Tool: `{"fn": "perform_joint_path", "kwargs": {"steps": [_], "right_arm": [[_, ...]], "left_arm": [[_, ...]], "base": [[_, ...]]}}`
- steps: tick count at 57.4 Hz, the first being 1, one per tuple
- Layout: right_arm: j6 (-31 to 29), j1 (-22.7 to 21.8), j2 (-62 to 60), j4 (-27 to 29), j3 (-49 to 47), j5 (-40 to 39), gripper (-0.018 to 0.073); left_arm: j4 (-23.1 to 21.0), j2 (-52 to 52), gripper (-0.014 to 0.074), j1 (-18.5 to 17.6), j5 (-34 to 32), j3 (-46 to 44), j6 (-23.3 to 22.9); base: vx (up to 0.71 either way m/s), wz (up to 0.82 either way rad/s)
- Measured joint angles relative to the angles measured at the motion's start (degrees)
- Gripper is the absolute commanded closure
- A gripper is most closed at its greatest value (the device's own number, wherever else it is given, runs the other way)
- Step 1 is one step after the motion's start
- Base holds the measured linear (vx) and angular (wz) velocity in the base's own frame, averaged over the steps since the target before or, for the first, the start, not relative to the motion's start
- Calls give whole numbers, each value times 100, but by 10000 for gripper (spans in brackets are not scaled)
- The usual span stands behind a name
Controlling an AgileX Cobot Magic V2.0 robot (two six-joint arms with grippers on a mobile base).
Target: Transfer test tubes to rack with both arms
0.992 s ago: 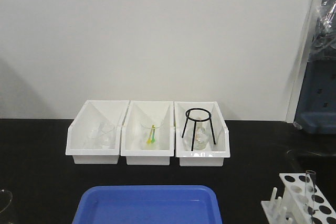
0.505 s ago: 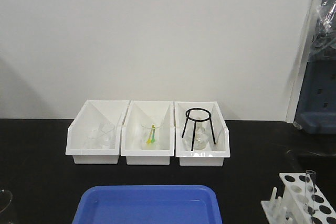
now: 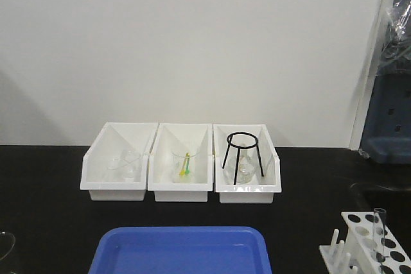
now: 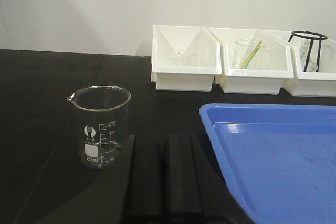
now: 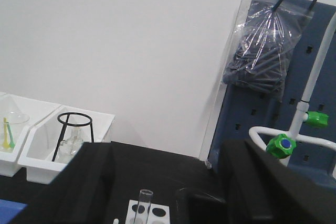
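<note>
One clear test tube (image 3: 380, 229) stands upright in the white rack (image 3: 367, 239) at the table's front right corner. From the right wrist the same test tube (image 5: 144, 203) rises out of the rack (image 5: 157, 214), low between the two black fingers. My right gripper (image 5: 167, 148) is open wide above and in front of it, touching nothing. Over the black table my left gripper (image 4: 160, 145) is shut and empty, between a glass beaker (image 4: 100, 127) and the blue tray (image 4: 273, 156). Neither arm appears in the front view.
Three white bins (image 3: 182, 184) line the back wall, holding glassware and a black ring stand (image 3: 243, 155). The blue tray (image 3: 183, 248) lies at the front centre. A blue pegboard (image 5: 247, 114) with a bag of black rods (image 5: 262, 51) stands at the right.
</note>
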Motion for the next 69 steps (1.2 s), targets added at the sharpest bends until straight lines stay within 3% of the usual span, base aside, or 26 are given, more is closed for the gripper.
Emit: {"fn": "perform_joint_path", "kwargs": {"steps": [11, 26, 39, 69], "right_arm": [[139, 0, -1003, 175, 1044, -9, 314], [1088, 0, -1907, 175, 2240, 92, 575], [1324, 0, -2025, 175, 2263, 509, 572], [1324, 0, -2025, 175, 2263, 525, 571]], "left_arm": [[0, 0, 602, 0, 0, 0, 0], [7, 0, 602, 0, 0, 0, 0], [13, 0, 602, 0, 4, 0, 0], [13, 0, 602, 0, 4, 0, 0]], "base": [[0, 0], [0, 0], [0, 0], [0, 0]]}}
